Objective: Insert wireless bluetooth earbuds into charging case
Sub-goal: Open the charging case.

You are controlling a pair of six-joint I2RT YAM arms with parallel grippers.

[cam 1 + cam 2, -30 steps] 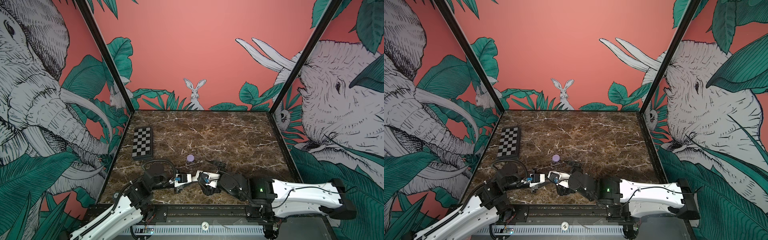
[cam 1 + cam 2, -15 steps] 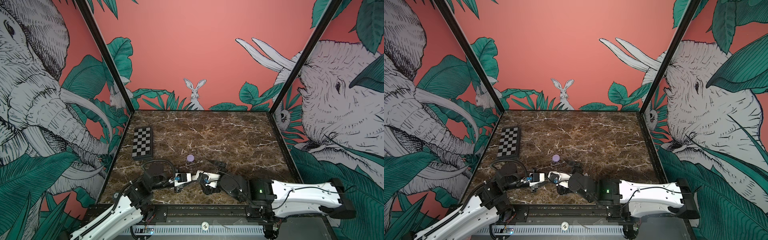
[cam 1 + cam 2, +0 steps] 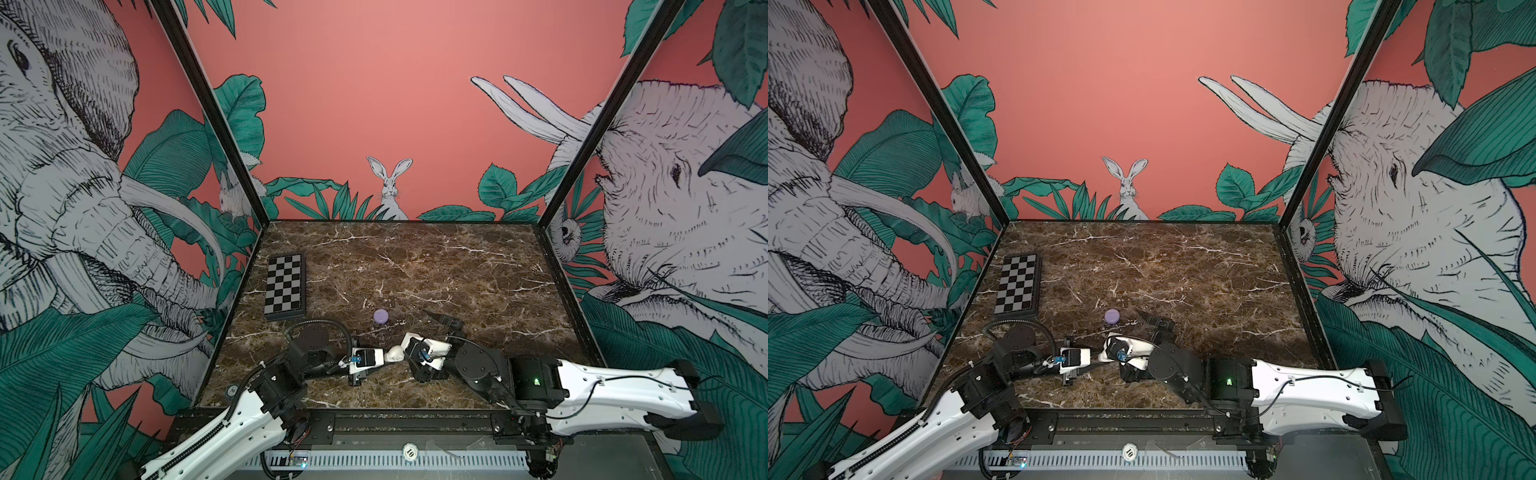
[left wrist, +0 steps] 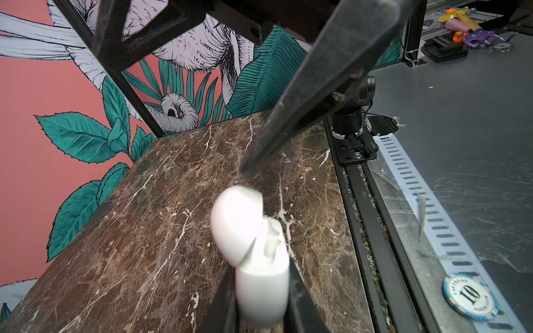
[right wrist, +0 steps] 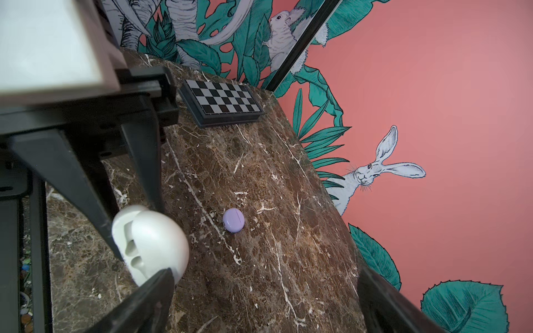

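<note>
White case point(image 4: 253, 245), lid flipped open, sits clamped in the left pincer point(image 4: 259, 308) close to the desk's point(image 3: 478, 282) front edge; contents too washed out to read. Right pincer point(image 5: 262, 276) gapes wide, one fingertip point(image 4: 253, 164) just beside the lid. Only the right pincer has shifted slightly from a second ago. Lilac case point(image 3: 381, 316) lies just behind, chessboard point(image 3: 286, 286) at the left edge. Open desk runs back and right.

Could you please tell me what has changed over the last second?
The right gripper drew back slightly toward its own side, away from the white case, fingers wide open and empty. The left gripper stayed shut on the open white case; the lilac case and chessboard did not move.
</note>
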